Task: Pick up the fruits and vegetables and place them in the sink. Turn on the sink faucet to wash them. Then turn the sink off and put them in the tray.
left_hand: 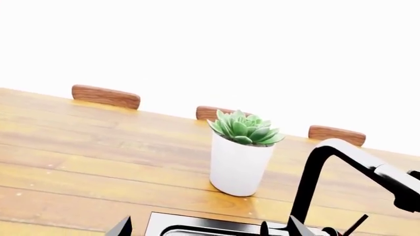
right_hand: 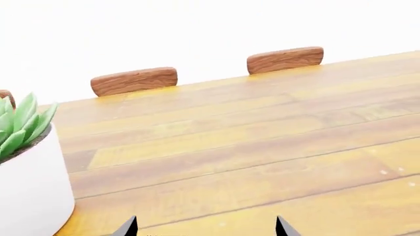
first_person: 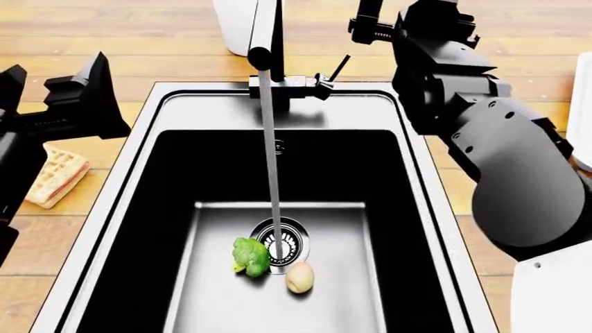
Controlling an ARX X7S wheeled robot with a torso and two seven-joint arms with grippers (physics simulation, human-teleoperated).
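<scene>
Your counter is warm wooden planks with the sink set into it. The waffle lies just left of the sink rim; the plant pot stands behind it, beside the faucet.

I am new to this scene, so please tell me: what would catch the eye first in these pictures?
A thin stream of water falls from the black faucet into the big black sink. By the drain lie a green broccoli and a pale roundish item. A succulent in a white pot stands behind the sink.
</scene>
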